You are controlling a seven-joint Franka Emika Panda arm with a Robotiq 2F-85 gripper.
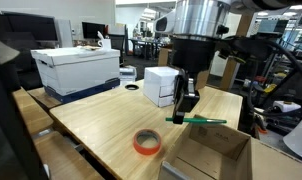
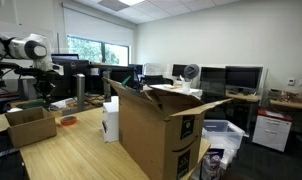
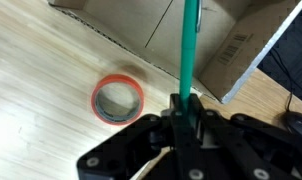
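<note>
My gripper (image 1: 187,104) is shut on a green marker (image 1: 201,121), which sticks out sideways above the wooden table (image 1: 101,120). In the wrist view the marker (image 3: 189,45) runs up from between the jaws (image 3: 185,103) over an open cardboard box (image 3: 141,25). An orange tape roll (image 3: 117,98) lies flat on the table beside the box; it also shows in an exterior view (image 1: 146,143), just below the gripper. The arm shows small at the far left in an exterior view (image 2: 36,52), with the tape roll (image 2: 66,121) next to a small box (image 2: 29,125).
A white box (image 1: 161,86) stands behind the gripper. A white lidded storage box (image 1: 79,68) sits at the table's far side. The open cardboard box (image 1: 206,155) is at the table's near corner. A large open carton (image 2: 156,130) fills the foreground.
</note>
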